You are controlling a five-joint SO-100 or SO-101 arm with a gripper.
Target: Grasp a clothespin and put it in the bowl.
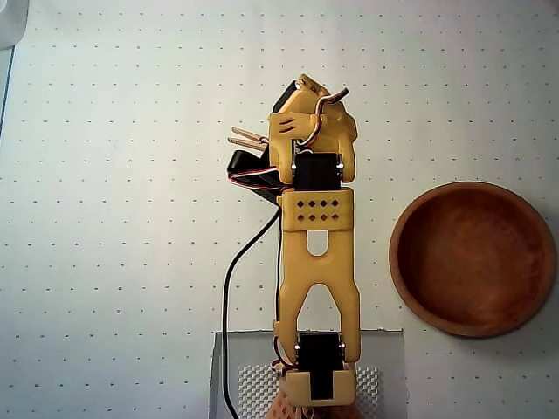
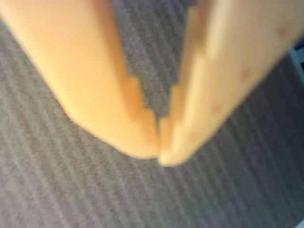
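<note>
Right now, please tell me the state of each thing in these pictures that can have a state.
gripper: shut, fingertips together, nothing visible between them.
clothespin: lying on the table, partly hidden under the arm, outside the bowl.
bowl: upright, empty.

No text, label, brand, number or sign can be read in either view. The white table (image 1: 105, 218) carries only a regular grid of small dark dots, apparently plain marks rather than characters. The wrist view is too blurred to show any lettering.
</note>
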